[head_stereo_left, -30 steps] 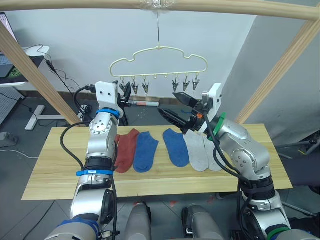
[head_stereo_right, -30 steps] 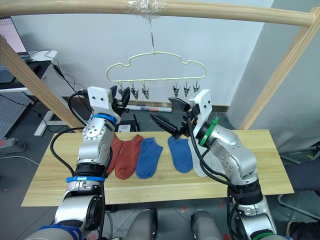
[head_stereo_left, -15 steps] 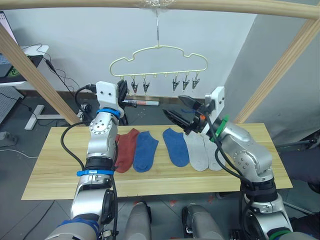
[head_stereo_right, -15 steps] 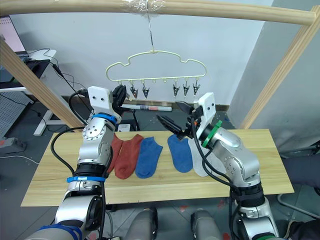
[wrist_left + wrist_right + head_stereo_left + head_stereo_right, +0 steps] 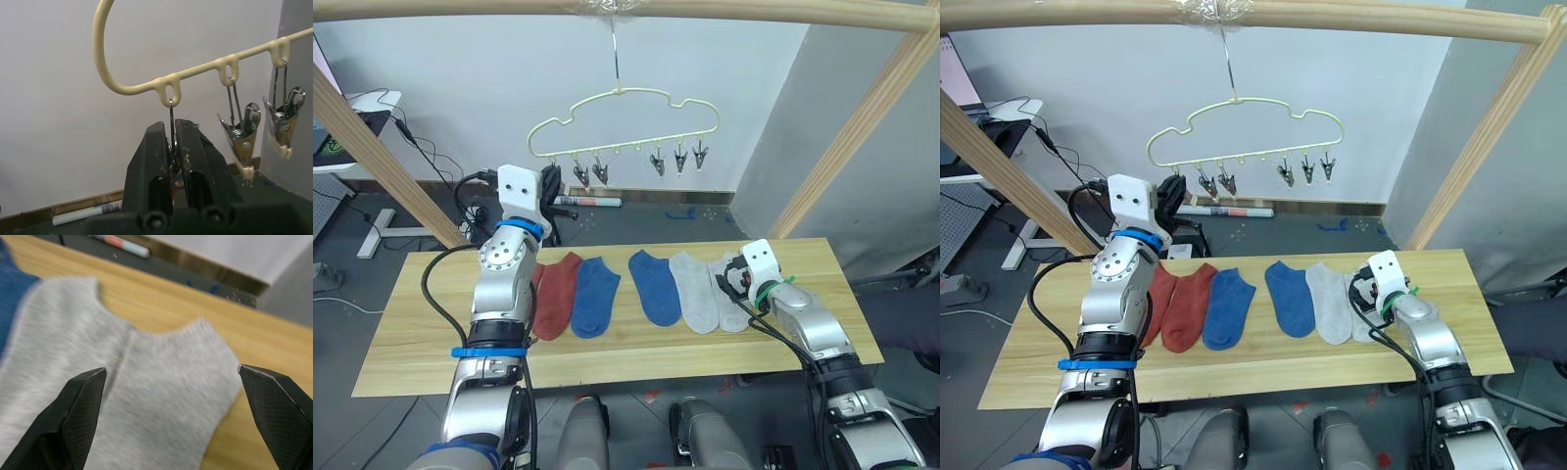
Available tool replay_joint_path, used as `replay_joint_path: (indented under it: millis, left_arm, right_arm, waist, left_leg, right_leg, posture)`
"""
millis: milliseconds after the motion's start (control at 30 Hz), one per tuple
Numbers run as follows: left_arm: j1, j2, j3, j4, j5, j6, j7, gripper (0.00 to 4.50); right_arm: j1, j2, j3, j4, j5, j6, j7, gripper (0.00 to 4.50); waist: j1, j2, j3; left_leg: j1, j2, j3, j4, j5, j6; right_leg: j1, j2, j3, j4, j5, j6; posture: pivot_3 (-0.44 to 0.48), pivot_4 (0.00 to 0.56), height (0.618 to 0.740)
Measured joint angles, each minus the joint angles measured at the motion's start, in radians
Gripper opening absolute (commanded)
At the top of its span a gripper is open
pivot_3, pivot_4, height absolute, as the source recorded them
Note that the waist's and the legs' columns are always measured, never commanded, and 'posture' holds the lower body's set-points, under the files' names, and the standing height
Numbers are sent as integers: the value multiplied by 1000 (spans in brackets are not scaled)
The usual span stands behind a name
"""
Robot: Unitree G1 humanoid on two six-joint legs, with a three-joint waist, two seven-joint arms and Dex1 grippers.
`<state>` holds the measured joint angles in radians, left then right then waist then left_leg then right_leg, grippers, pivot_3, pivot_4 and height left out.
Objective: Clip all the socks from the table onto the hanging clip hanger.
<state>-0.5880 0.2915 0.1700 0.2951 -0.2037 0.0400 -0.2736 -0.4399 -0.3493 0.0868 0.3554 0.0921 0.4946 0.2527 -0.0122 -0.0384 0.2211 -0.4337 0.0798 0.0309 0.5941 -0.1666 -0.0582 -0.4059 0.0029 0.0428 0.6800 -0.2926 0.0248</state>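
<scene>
Grey sock (image 5: 146,396) between the spread right hand (image 5: 171,421).

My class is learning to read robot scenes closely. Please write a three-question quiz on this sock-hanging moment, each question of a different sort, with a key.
1. True or false: the left gripper is shut on a clip of the clip hanger.
2. Which sock lies under the open right gripper? A) rust-red B) blue C) light grey
3. Fill in: the socks lie in a row on the ___.

Key: 1 true; 2 C, the grey sock; 3 table.
</scene>
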Motion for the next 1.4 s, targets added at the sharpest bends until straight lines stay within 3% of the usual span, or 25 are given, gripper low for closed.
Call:
replay_joint_path:
  millis: [233,367,400,500,833,1000,1233,1400]
  left_arm:
    - [40,-5,-4,-62,-8,24,5,3]
    - [55,-3,9,-95,-13,42,23,3]
    - [58,-3,14,-100,-14,44,25,0]
    - [70,-3,16,-124,-15,56,27,0]
    - [88,0,20,-164,-16,67,32,0]
    - [57,-27,61,-163,-94,143,39,0]
    - [-22,-91,254,-165,-497,488,67,0]
    - [-33,-54,326,-167,-708,707,90,0]
  right_arm:
    - [-105,62,-36,252,-4,-62,-14,4500]
    - [-114,60,-31,284,-17,-92,13,4500]
    - [-114,58,-27,288,-25,-98,19,4328]
    - [-107,54,-24,296,-36,-121,35,3583]
    - [-26,52,-32,197,-39,-109,68,50]
    - [93,22,-35,-32,-30,-87,99,50]
    - [106,-6,49,-466,-7,-57,227,50]
    - [16,85,187,-467,-30,-47,253,50]
  waist:
    - [-3,1,1]
    - [-4,1,0]
    - [-4,1,0]
    - [-2,1,0]
    - [11,0,0]
    - [8,1,0]
    - [-13,1,0]
    - [-21,1,0]
  left_leg:
    - [0,0,0,0,0,0]
    - [0,0,0,0,0,0]
    - [0,0,0,0,0,0]
    - [1,0,0,0,0,0]
    - [1,0,0,0,0,0]
    - [1,0,0,0,0,0]
    - [1,2,-2,1,0,0]
    - [1,1,-2,3,0,-1]
  right_leg:
    - [0,0,0,0,1,-2]
    - [0,0,0,0,1,-1]
    - [0,0,0,0,1,-1]
    - [1,0,0,0,1,-1]
    - [1,0,0,0,2,0]
    - [0,0,1,0,1,0]
    - [1,2,0,1,0,4]
    - [1,2,0,2,0,3]
  posture:
    - [49,242,740]
    - [75,238,740]
    - [75,238,740]
    - [98,231,740]
    - [87,207,740]
    - [70,208,740]
    - [39,209,740]
    - [30,208,740]
